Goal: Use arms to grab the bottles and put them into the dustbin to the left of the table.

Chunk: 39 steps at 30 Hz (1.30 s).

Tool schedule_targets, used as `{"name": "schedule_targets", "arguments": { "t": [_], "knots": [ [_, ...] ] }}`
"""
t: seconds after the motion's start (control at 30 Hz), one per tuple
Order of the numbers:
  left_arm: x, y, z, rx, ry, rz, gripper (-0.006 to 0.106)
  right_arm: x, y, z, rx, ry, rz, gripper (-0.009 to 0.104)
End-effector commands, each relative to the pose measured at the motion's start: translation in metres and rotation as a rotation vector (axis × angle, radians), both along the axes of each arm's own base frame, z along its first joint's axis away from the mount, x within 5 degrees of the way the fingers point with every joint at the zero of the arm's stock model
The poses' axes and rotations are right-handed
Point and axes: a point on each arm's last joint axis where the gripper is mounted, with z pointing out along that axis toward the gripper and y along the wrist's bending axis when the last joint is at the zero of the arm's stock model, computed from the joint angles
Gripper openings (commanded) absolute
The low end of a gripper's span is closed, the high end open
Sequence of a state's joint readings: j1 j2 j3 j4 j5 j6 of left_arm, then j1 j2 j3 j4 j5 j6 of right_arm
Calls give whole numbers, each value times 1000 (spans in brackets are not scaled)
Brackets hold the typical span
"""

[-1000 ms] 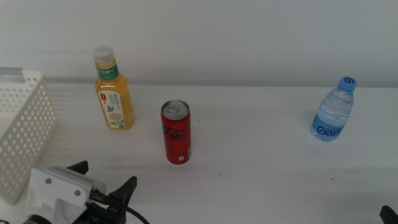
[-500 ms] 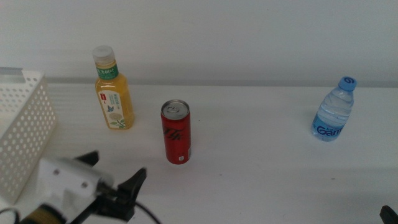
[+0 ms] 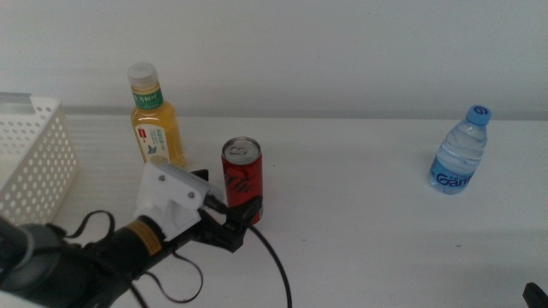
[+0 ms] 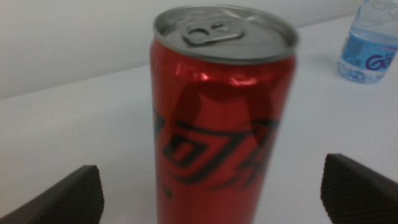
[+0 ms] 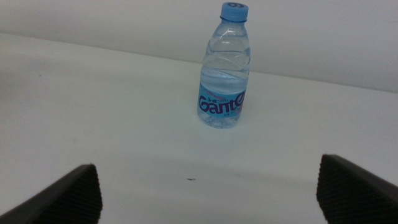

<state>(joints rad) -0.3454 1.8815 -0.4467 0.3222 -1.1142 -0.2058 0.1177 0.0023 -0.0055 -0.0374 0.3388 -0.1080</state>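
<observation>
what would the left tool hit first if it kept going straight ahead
Most likely the red soda can: it stands upright dead ahead of the open left tool, centred between its jaws. Exact gap is unclear.

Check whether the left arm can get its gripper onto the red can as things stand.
Probably yes. The left gripper is right at the red can, jaws open wide with the can centred between them in the wrist view. Nothing stands between; the yellow juice bottle is off to the side.

The white table (image 3: 360, 171) holds a juice bottle (image 3: 156, 120), soda can (image 3: 242, 175), water bottle (image 3: 458, 152) and dustbin (image 3: 30, 162).
</observation>
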Motion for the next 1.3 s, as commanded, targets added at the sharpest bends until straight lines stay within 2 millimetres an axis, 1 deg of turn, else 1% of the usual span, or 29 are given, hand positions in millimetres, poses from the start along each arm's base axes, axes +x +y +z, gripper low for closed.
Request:
{"name": "schedule_targets", "arguments": {
  "t": [0.0, 0.17, 0.4, 0.57, 0.73, 0.97, 1.07, 1.2, 1.27],
  "knots": [
    [10, -6, -4, -25, 10, -3, 94, -1, -1, -11, -4, -6, -6, 92],
    [26, -12, -8, -32, 28, 5, 94, -1, -1, -11, -4, -6, -6, 92],
    [42, -26, -13, -33, 55, 24, 94, -1, -1, -11, -4, -6, -6, 92],
    [48, -34, -17, -35, 54, 15, 94, -1, -1, -11, -4, -6, -6, 92],
    [52, -37, -18, -36, 48, 12, 94, -1, -1, -11, -4, -6, -6, 92],
    [52, -38, -19, -26, 48, 5, 93, -1, -1, -11, -4, -6, -6, 92],
    [52, -36, -23, -35, 111, 12, 78, -1, -1, -11, -4, -6, -6, 92],
    [52, -35, -23, -34, 104, 0, 50, -1, -1, -11, -4, -6, -6, 92],
    [51, -35, -21, -61, 114, -1, 35, -1, -1, -11, -4, -6, -6, 92]
  ]
}}
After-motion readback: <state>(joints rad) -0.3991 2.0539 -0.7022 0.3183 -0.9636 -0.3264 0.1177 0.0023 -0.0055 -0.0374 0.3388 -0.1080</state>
